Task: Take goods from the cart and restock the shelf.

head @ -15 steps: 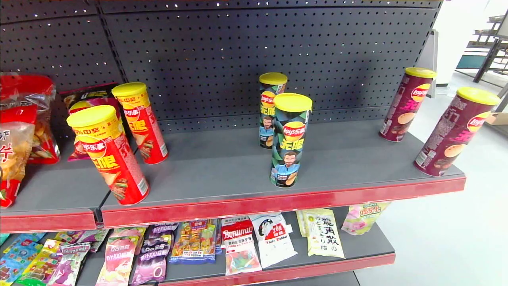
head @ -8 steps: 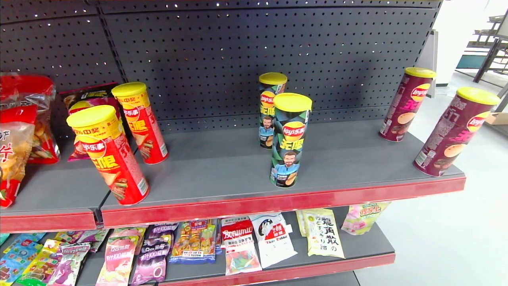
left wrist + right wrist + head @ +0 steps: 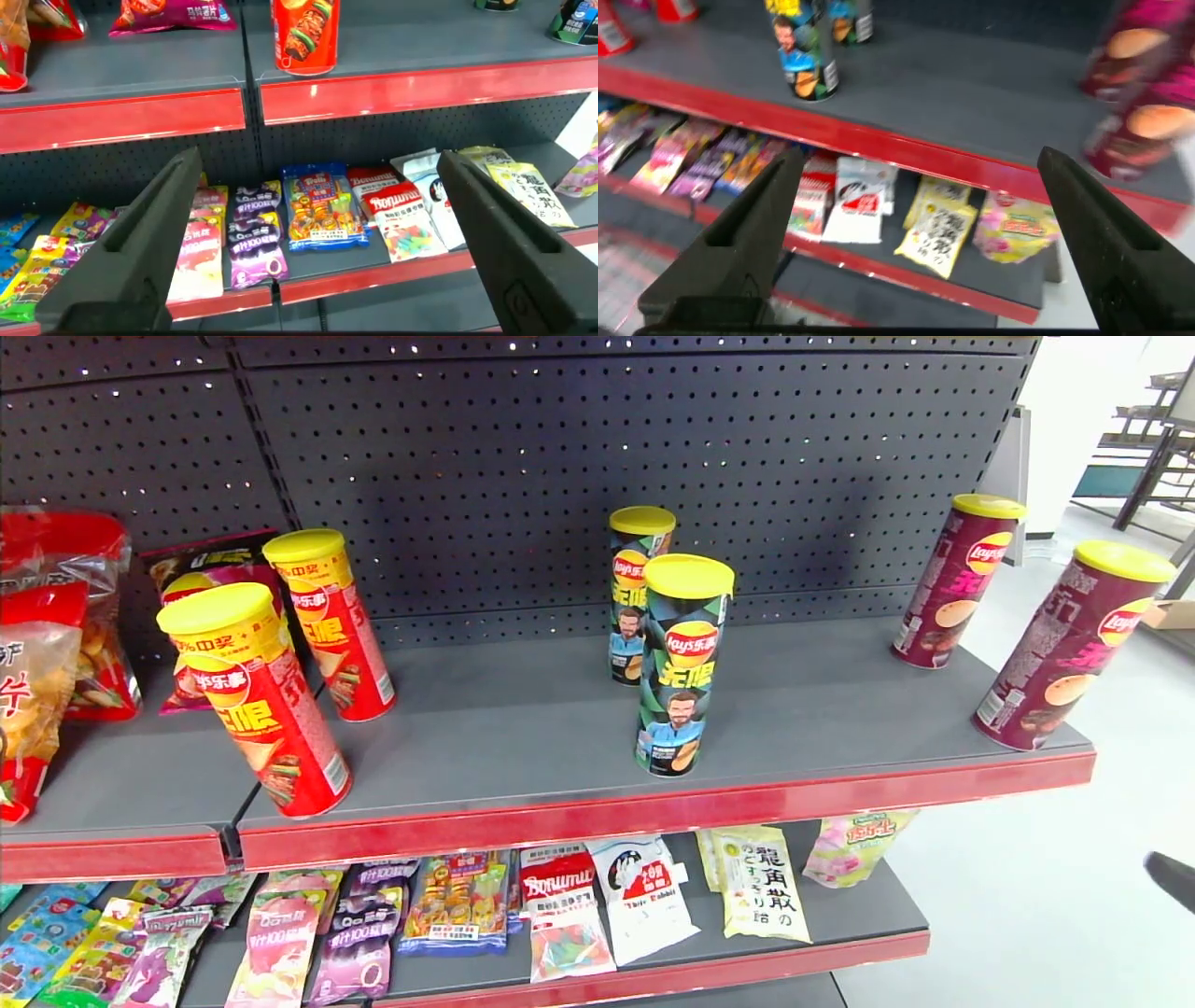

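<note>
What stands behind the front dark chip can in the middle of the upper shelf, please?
A matching yellow-lidded can stands behind the front can, with pegboard beyond; its lower right side is covered.

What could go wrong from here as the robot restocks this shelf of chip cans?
The front maroon can stands at the open right corner of the shelf; an arm swinging in there could knock it off. The front red can and front patterned can stand near the red lip, so reaching past them might topple them.
</note>
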You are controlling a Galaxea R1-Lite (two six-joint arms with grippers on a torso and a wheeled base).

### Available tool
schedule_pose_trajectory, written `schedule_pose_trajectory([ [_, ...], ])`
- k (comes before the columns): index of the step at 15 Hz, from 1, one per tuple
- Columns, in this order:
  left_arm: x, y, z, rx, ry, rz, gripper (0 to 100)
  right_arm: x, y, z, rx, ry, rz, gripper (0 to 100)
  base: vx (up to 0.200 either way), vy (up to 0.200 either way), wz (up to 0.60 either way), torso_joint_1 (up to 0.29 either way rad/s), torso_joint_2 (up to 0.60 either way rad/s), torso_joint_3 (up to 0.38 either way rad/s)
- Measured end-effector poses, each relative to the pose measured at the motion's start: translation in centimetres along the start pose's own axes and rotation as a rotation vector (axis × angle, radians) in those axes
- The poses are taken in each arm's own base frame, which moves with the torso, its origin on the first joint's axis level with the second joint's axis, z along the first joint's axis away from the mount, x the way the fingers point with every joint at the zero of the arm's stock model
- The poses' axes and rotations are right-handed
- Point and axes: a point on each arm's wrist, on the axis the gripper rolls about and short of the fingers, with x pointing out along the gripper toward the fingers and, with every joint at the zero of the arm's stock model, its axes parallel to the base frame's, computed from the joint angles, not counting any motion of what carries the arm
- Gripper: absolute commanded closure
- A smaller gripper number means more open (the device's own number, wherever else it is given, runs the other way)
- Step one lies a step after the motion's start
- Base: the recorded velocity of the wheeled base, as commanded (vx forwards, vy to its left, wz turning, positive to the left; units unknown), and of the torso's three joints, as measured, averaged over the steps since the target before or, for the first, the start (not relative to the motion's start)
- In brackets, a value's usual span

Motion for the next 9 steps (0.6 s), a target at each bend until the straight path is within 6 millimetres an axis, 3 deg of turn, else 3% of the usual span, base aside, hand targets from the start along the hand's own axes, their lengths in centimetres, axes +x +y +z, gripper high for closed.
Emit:
schedule_pose_trajectory([
  [4, 0.0, 0.0, 0.0, 0.000, 0.000, 0.000, 0, 7.5, -0.8, 0.0, 0.043, 0.197, 0.116, 0, 0.000, 0.000, 0.00, 0.000, 0.00, 0.000],
  [9, 0.0, 0.0, 0.0, 0.000, -0.001, 0.000, 0, 14.5, -0.3, -1.7, 0.104, 0.350, 0.196, 0, 0.000, 0.000, 0.00, 0.000, 0.00, 0.000],
])
